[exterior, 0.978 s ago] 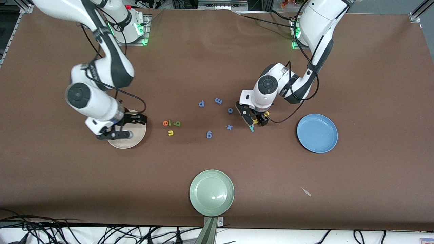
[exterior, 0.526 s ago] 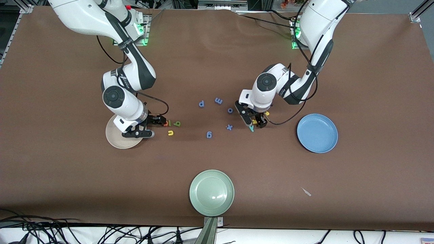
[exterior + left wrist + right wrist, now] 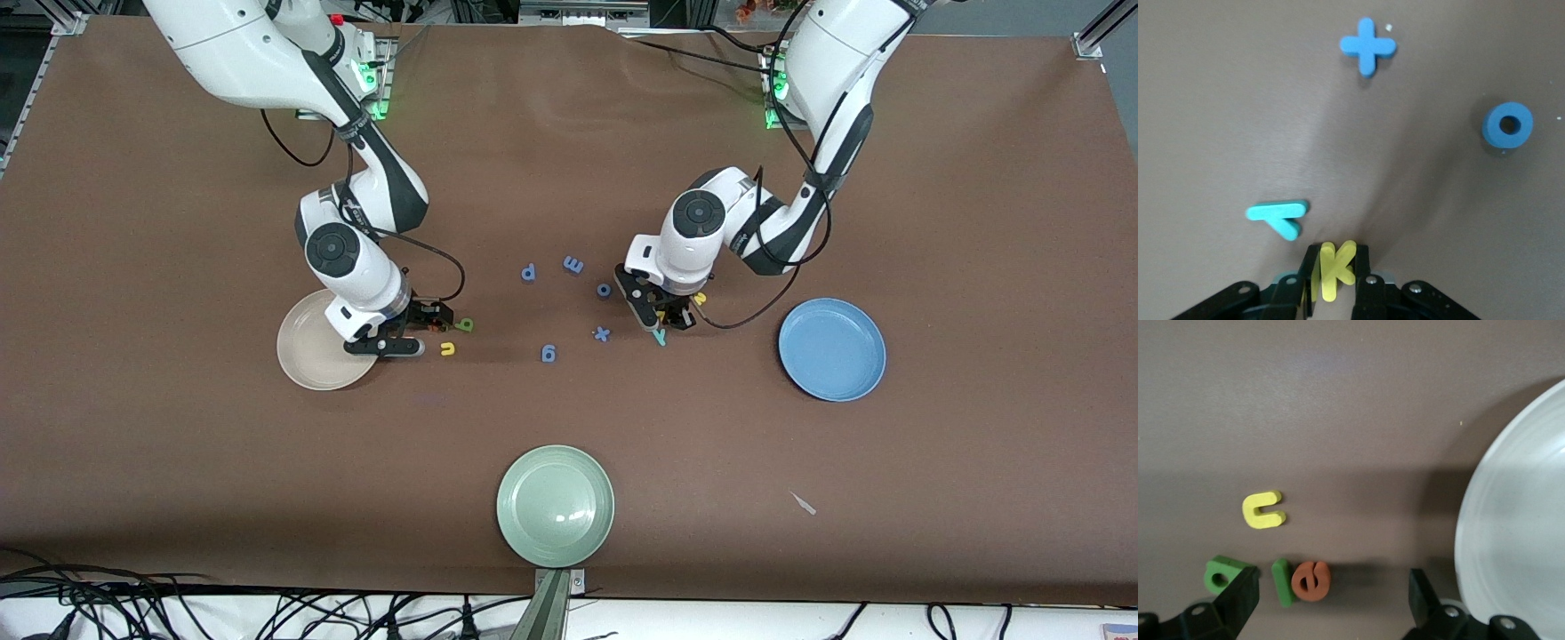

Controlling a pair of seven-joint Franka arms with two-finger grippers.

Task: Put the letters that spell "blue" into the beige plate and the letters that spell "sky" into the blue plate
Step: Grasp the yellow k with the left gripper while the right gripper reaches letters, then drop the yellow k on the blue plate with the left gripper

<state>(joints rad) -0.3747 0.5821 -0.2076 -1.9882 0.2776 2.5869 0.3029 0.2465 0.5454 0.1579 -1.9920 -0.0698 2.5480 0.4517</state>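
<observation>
My left gripper (image 3: pixel 662 318) is low over the table and shut on the yellow k (image 3: pixel 1338 268), which sits between its black fingers (image 3: pixel 1362 263). The teal y (image 3: pixel 1279 217) lies just beside it on the table, and the yellow s (image 3: pixel 701 299) lies by the gripper toward the blue plate (image 3: pixel 831 348). My right gripper (image 3: pixel 1331 600) is open, its jaws wide apart around the orange e (image 3: pixel 1311 580) and green l (image 3: pixel 1282 583). The green b (image 3: pixel 1221 575) and yellow u (image 3: pixel 1263 510) lie close by. The beige plate (image 3: pixel 307 351) is next to this gripper.
Blue letters lie scattered mid-table: a p (image 3: pixel 528 272), an m (image 3: pixel 573 264), an o (image 3: pixel 604 290), a cross (image 3: pixel 602 334) and a g (image 3: pixel 548 354). A pale green plate (image 3: pixel 555 505) sits near the front edge. A small scrap (image 3: pixel 804 504) lies nearer the camera than the blue plate.
My left gripper has shut on the yellow k. My right arm has swung from over the beige plate to the orange e and green l, its jaws still open.
</observation>
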